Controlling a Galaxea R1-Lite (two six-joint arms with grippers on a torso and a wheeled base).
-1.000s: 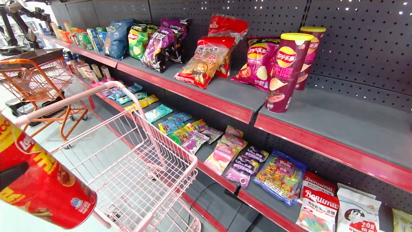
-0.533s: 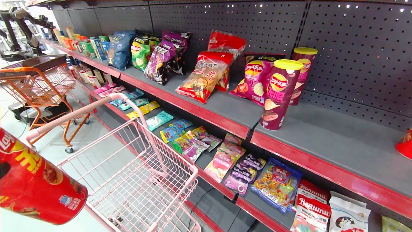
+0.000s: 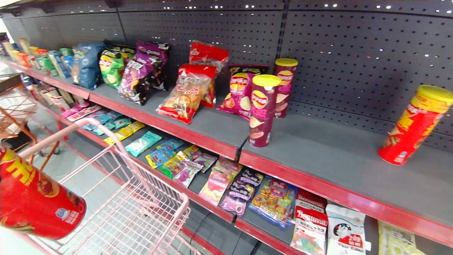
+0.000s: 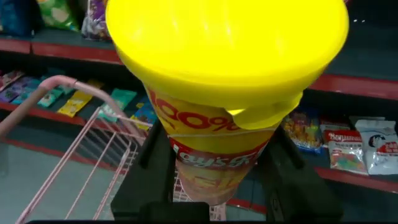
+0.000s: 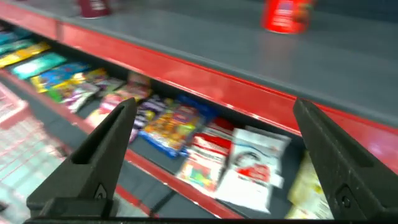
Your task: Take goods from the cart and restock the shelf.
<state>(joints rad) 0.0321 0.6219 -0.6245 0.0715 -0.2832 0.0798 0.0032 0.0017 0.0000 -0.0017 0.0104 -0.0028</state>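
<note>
A red chip can (image 3: 35,198) with a yellow lid (image 4: 227,62) lies tilted at the lower left of the head view, above the pink cart (image 3: 88,124). My left gripper (image 4: 217,180) is shut on the can's body, one black finger on each side. My right gripper (image 5: 214,112) stands open with nothing between its fingers, facing the red front edge of the upper shelf (image 5: 205,68). Another red chip can (image 3: 412,125) stands on the grey upper shelf (image 3: 318,152) at the right, in front of the pegboard.
Two purple chip cans (image 3: 263,109) and several snack bags (image 3: 184,94) stand on the upper shelf's left part. Candy bags (image 3: 272,200) lie on the lower shelf. An orange cart (image 3: 14,109) stands at the far left. Bare shelf lies between the purple and red cans.
The head camera has swung to the right, so the shelf's red can has come fully into view. The held can stays at the lower left in my left gripper.
</note>
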